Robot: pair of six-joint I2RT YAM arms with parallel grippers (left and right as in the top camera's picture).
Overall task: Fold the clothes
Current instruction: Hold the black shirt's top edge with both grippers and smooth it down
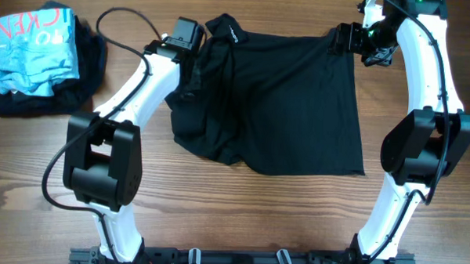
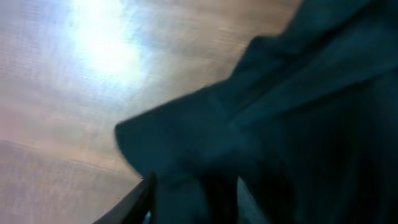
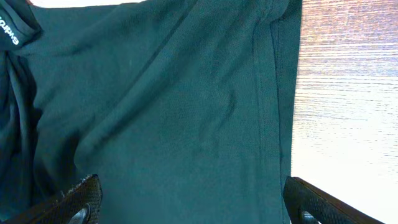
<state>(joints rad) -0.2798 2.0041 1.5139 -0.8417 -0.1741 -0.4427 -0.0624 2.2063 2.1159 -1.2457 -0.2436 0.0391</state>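
Observation:
The black T-shirt (image 1: 291, 103) lies spread on the wooden table, its right part flat and its left part bunched in folds. My left gripper (image 1: 200, 56) is at the bunched upper left of the shirt. In the blurred left wrist view its fingers (image 2: 196, 208) are close together with a fold of the shirt (image 2: 298, 112) between them. My right gripper (image 1: 342, 38) is at the shirt's upper right corner. In the right wrist view its fingers (image 3: 193, 208) are wide apart over flat fabric (image 3: 174, 93) near the shirt's edge. The white logo lettering (image 3: 13, 31) shows on the sleeve at the top.
A light-blue garment with red lettering (image 1: 30, 42) lies on a dark garment (image 1: 32, 97) at the far left of the table (image 1: 294, 220). A black cable (image 1: 121, 18) loops above the left arm.

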